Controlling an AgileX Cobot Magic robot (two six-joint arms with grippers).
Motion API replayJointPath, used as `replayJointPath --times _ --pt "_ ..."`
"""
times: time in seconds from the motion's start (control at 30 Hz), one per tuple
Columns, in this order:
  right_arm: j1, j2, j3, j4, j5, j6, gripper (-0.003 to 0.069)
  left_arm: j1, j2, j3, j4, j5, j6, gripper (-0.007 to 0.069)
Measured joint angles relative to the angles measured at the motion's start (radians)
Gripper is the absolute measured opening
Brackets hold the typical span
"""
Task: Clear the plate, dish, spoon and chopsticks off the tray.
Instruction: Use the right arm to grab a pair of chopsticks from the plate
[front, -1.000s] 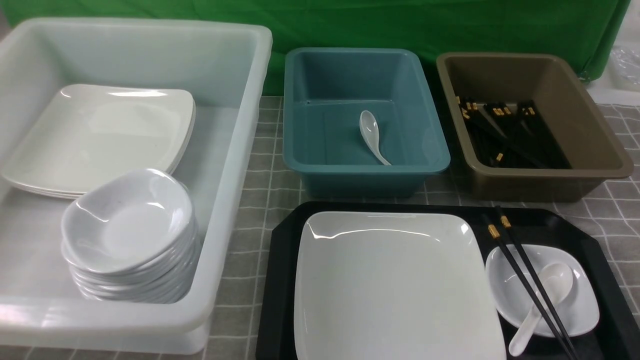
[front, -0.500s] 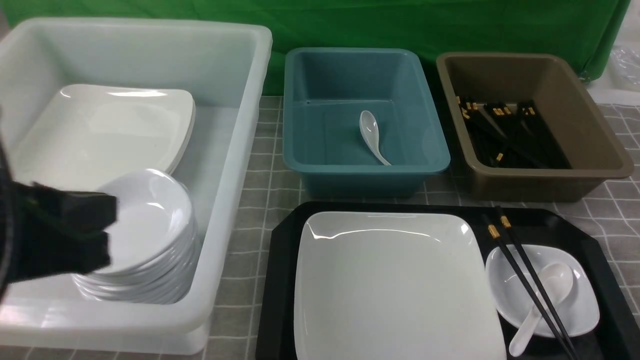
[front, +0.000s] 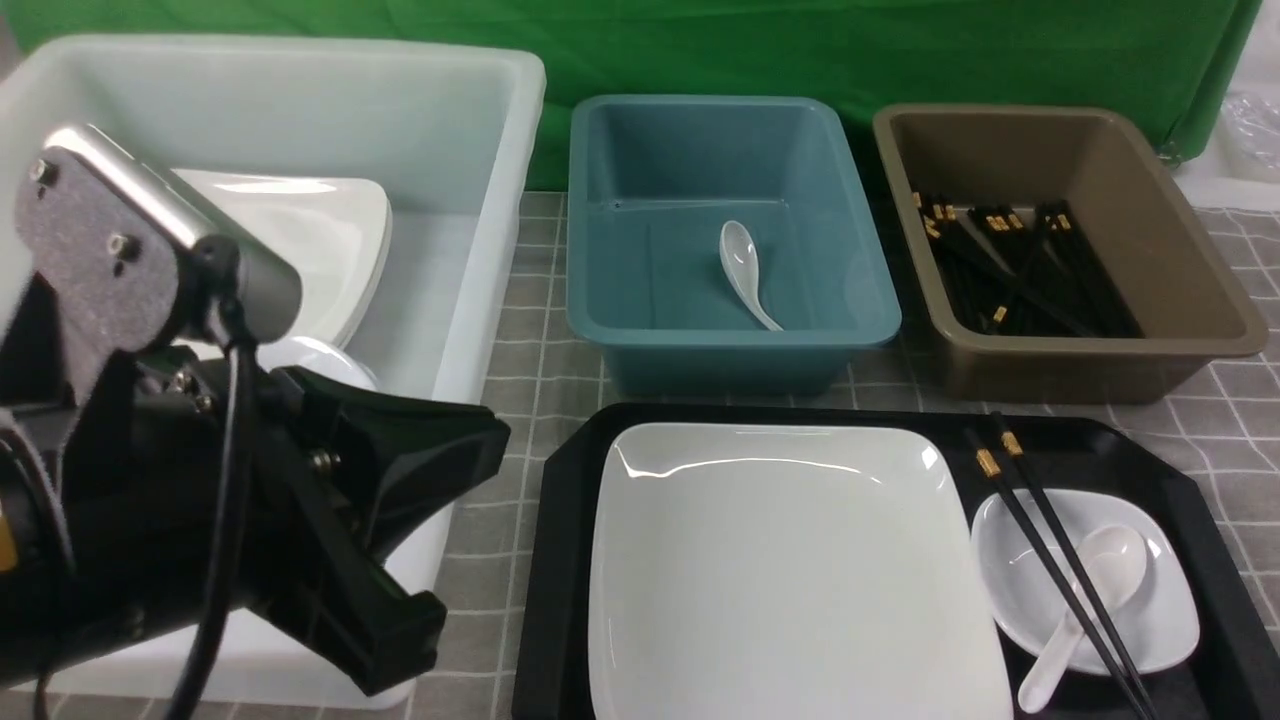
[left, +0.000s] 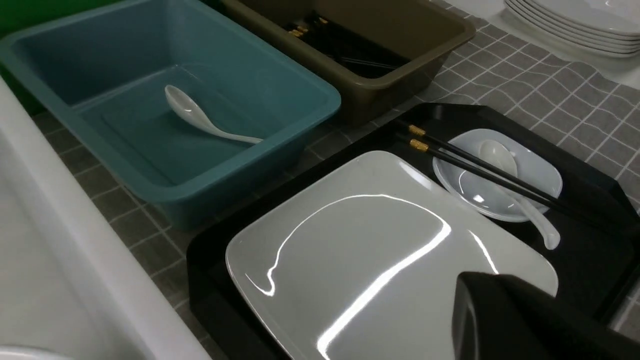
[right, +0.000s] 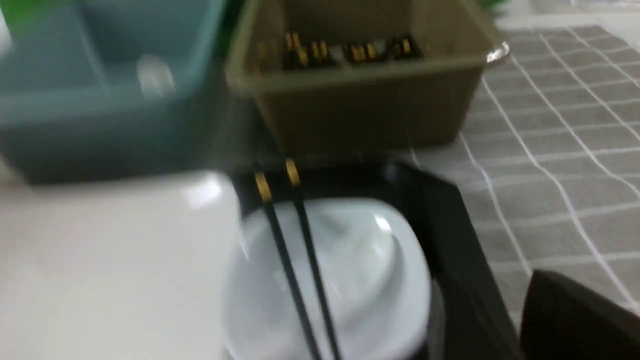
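The black tray (front: 560, 560) holds the large white plate (front: 790, 570) and, to its right, the small dish (front: 1160, 600). In the dish lies the spoon (front: 1110, 570), and the chopsticks (front: 988, 462) rest across the dish's rim. My left gripper (front: 450, 480) hovers at the tray's left, in front of the white tub, shut and holding nothing. One of its fingers (left: 500, 320) shows over the plate (left: 360, 260) in the left wrist view. The right wrist view is blurred: it shows the dish (right: 360, 270), the chopsticks (right: 280, 245) and a single dark finger (right: 580, 320) beside the tray's edge (right: 450, 240).
A big white tub (front: 480, 150) at the left holds plates. Behind the tray stand a teal tub (front: 730, 340) with one spoon and a brown tub (front: 1100, 345) with several chopsticks. More plates (left: 575, 25) are stacked off to the right. A grey checked cloth covers the table.
My left arm has swung in from the lower left and now fills that corner, covering the stacked dishes in the white tub. Nothing on the tray has moved.
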Motion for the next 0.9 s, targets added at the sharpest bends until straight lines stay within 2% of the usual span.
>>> replayJointPath --times 0.07,0.2,0.3,0.37,0.4,0.57,0.6,0.7,0.77,0.8,0.83,0.9 --pt "0.0 0.0 0.0 0.019 -0.093 0.128 0.0238 0.0 -0.007 0.0 -0.002 0.009 0.0 0.001" --pt "0.002 0.0 0.0 0.037 -0.186 0.237 0.0238 0.0 -0.014 0.0 -0.008 0.006 0.001 0.001" --pt "0.023 0.025 -0.038 0.039 -0.082 0.255 0.0214 0.0 -0.015 0.0 -0.009 -0.003 0.001 0.001" --pt "0.058 0.108 -0.128 0.039 0.04 0.18 0.0185 0.0 -0.015 0.0 -0.009 -0.019 0.001 0.001" --pt "0.086 0.17 -0.186 0.04 0.101 0.104 0.0172 0.0 -0.015 0.0 -0.009 -0.028 0.001 0.001" --pt "0.196 0.577 -0.496 0.033 0.397 -0.162 0.0162 0.0 -0.016 0.0 -0.01 -0.105 0.003 0.001" --pt "0.2 0.595 -0.508 0.032 0.408 -0.169 0.0162 0.0 -0.017 0.0 -0.01 -0.107 0.003 0.001" --pt "0.23 0.89 -0.683 0.012 0.539 -0.233 0.0173 0.0 -0.05 0.0 -0.01 -0.123 0.003 0.001" --pt "0.232 0.974 -0.727 0.012 0.556 -0.247 0.0186 0.0 -0.07 0.0 -0.01 -0.123 0.003 0.001" --pt "0.235 1.091 -0.787 0.009 0.564 -0.253 0.0216 0.0 -0.103 0.0 -0.01 -0.122 0.003 0.001" --pt "0.238 1.103 -0.793 0.007 0.564 -0.254 0.0221 0.0 -0.112 0.0 -0.01 -0.121 0.003 0.001" --pt "0.252 1.233 -0.86 0.004 0.566 -0.254 0.0274 0.0 -0.171 0.0 -0.008 -0.096 0.003 0.001"
